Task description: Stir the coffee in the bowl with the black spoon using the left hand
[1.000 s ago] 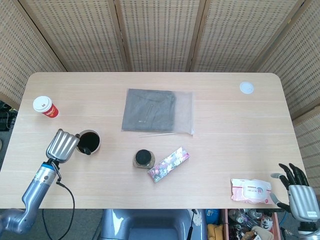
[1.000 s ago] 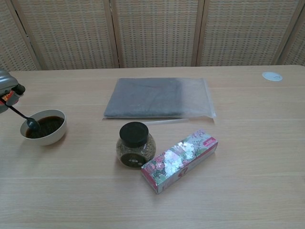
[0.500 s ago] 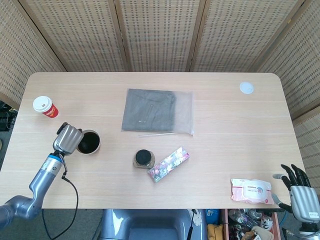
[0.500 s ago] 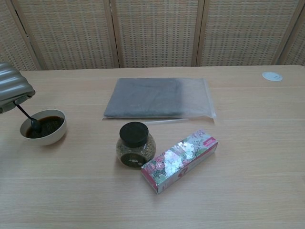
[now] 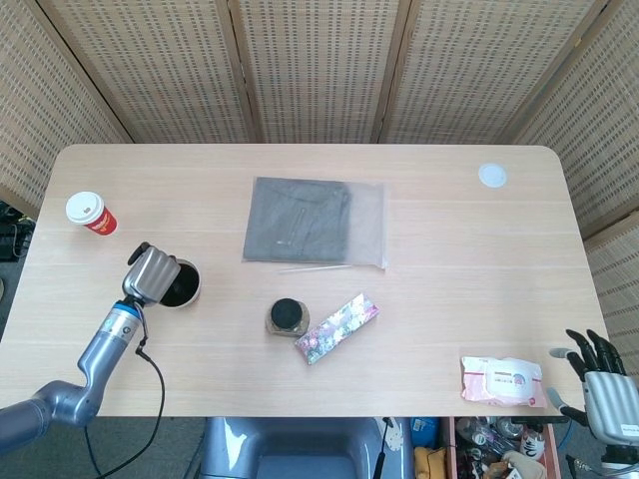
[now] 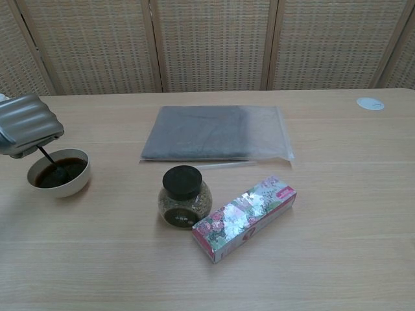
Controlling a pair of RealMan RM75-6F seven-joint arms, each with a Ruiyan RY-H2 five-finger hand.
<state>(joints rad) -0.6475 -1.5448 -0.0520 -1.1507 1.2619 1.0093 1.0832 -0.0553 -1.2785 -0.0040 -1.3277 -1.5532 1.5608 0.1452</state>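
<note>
A white bowl (image 6: 65, 188) of dark coffee (image 6: 70, 170) stands at the table's left; in the head view the bowl (image 5: 190, 295) is partly covered by my left hand (image 5: 155, 272). That hand (image 6: 27, 126) hovers over the bowl's left rim and grips the black spoon (image 6: 52, 163), whose tip dips into the coffee. My right hand (image 5: 607, 387) hangs off the table's front right corner, fingers spread and holding nothing; the chest view does not show it.
A red paper cup (image 5: 91, 214) stands behind the bowl. A dark-lidded jar (image 6: 184, 196) and a floral box (image 6: 244, 217) sit mid-table. A grey cloth in a plastic bag (image 6: 215, 133) lies behind them. A wipes packet (image 5: 504, 380) lies front right, a white lid (image 5: 491, 176) far right.
My left hand has shifted rightward over the bowl, carrying the spoon through the coffee from its left side toward the middle. My right hand has sunk slightly lower.
</note>
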